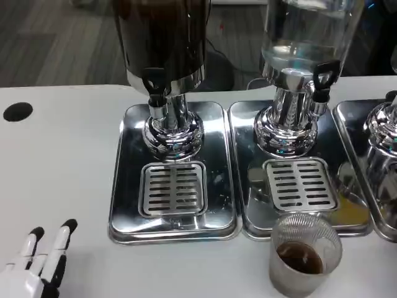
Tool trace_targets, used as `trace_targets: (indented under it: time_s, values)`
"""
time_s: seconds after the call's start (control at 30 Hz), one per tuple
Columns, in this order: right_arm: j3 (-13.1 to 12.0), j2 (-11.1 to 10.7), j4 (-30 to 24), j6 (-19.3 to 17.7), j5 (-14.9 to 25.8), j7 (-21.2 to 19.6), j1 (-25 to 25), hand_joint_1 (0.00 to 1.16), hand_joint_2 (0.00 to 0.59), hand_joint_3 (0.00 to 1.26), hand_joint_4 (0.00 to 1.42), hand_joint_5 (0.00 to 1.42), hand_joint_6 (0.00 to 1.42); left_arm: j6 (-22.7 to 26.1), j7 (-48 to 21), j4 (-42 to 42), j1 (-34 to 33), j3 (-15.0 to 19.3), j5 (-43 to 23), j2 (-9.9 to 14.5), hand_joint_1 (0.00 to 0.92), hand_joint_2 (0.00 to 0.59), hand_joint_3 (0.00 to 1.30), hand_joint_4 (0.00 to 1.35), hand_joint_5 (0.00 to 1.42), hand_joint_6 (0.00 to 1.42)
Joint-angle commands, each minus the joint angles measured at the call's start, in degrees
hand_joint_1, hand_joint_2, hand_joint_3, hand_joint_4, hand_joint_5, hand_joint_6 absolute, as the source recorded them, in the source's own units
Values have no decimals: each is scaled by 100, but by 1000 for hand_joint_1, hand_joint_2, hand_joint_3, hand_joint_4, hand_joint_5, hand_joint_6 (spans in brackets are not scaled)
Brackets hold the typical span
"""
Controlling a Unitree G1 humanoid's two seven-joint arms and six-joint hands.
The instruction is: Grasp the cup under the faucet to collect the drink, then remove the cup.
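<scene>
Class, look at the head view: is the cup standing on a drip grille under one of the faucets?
No. The cup stands on the white table in front of the middle tray, off its grille.

I take this for a self-serve drinks counter, the sort found in a canteen or office break area. Across the upper half of my frame stand beverage dispensers on polished chrome pedestals: a dark-bodied dispenser at upper centre, a clear-tank dispenser at upper right, each with a black tap. Below them sit mirror-steel drip trays with slotted grilles on a white table. Grey carpet flooring shows at upper left.
</scene>
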Motion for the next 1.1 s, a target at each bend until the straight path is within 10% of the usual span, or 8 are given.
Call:
trace_targets:
  time_s: [0.03,1.1]
  values:
    - [122,62,-353,336,-394,-298,157,207,537,46,0,0,0,142,397,200,-11,-144,285,-17,0,96,0,0,0,66]
    - [270,179,-938,786,-463,-432,528,179,586,95,0,0,0,265,477,-116,-158,-533,159,18,0,133,0,0,0,51]
